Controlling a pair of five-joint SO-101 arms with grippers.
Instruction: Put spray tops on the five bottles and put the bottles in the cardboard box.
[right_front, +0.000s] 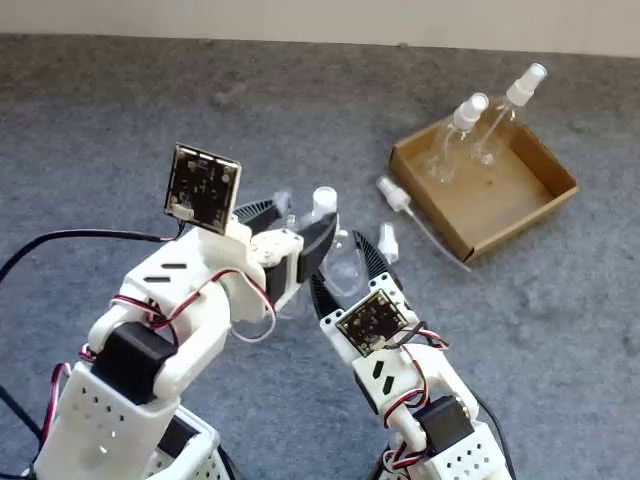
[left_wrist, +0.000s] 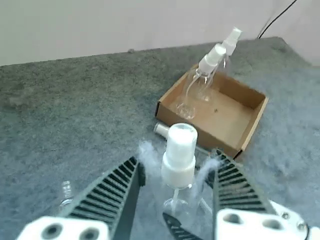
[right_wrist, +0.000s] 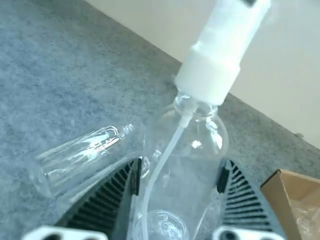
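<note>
Near the box (left_wrist: 197, 127), our right gripper (right_wrist: 177, 175) clamps the bottle (right_wrist: 195, 150); the half-open left gripper (left_wrist: 176, 161) could knock its spray top (left_wrist: 179, 150) askew.

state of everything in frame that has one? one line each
held bottle: upright, top on.
spray top: on held bottle's neck, tightness unclear.
left gripper: open, straddling that spray top.
right gripper: shut on held bottle.
bare bottle: lying on its side, uncapped.
cardboard box: open, two bottles inside.
boxed bottles: topped, leaning.
loose spray tops: two, lying on the table, unattached.
</note>
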